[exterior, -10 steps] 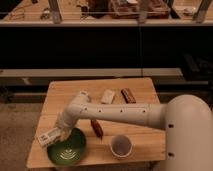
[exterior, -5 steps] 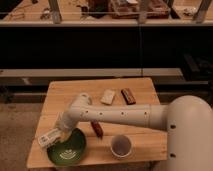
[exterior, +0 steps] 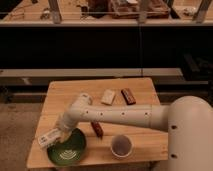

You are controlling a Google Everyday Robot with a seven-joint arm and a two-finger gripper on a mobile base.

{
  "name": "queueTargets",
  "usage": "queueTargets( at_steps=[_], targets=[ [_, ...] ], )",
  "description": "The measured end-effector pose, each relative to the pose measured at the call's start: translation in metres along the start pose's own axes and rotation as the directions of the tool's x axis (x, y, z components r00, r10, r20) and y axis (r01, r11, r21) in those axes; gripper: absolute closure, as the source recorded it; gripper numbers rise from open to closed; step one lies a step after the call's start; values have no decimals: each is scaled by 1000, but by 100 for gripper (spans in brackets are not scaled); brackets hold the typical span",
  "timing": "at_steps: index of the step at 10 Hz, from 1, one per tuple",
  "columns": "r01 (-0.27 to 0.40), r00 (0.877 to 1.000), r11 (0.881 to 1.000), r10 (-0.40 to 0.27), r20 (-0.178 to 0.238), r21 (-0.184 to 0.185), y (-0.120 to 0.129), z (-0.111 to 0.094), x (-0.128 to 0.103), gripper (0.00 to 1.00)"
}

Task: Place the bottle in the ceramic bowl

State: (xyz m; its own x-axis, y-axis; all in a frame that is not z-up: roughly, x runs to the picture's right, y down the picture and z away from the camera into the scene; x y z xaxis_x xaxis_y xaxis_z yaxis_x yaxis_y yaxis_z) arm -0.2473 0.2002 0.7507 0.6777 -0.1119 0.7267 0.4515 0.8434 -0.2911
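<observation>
Wooden table (exterior: 60,95) seen from above and in front, dark shelving behind. White arm reaching from the right side across the tabletop toward the front-left corner. Gripper (exterior: 59,134) low over the front-left corner, just at the left rim of the ceramic bowl (exterior: 68,150). Fingers opening around the bottle (exterior: 48,139), loosening on it near its right end. Bottle lying roughly level, slightly tilted, pale with a printed label, poking out leftward past the bowl's rim toward the table's left edge. Hard to tell whether the bottle touches the rim or hangs just above it. Ceramic bowl green with a lighter swirl inside, sitting at the front edge near the left corner, nothing visible inside it. White cup (exterior: 121,146) with a dark interior just right of the bowl, near the front edge at about the middle, upright. Dark reddish bar (exterior: 97,129) lying on the tabletop between bowl and cup, partly under the arm. Pale rectangular block (exterior: 108,96) toward the back edge at the centre, with a dark brown bar (exterior: 128,96) beside it on the right, apart from each other.
</observation>
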Motion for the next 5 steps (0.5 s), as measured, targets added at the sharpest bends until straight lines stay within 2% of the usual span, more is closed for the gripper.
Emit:
queueTargets(
  at_steps=[1, 3, 4, 5],
  targets=[
    [7, 1000, 1000, -7, -1, -4, -2, -7, -4, 50],
    [18, 1000, 1000, -18, -13, -17, -5, -29, -14, 28],
    [10, 1000, 1000, -11, -19, -22, -2, -35, -12, 21],
    [1, 1000, 1000, -2, -22, -30, 3, -37, -9, 20]
  ],
)
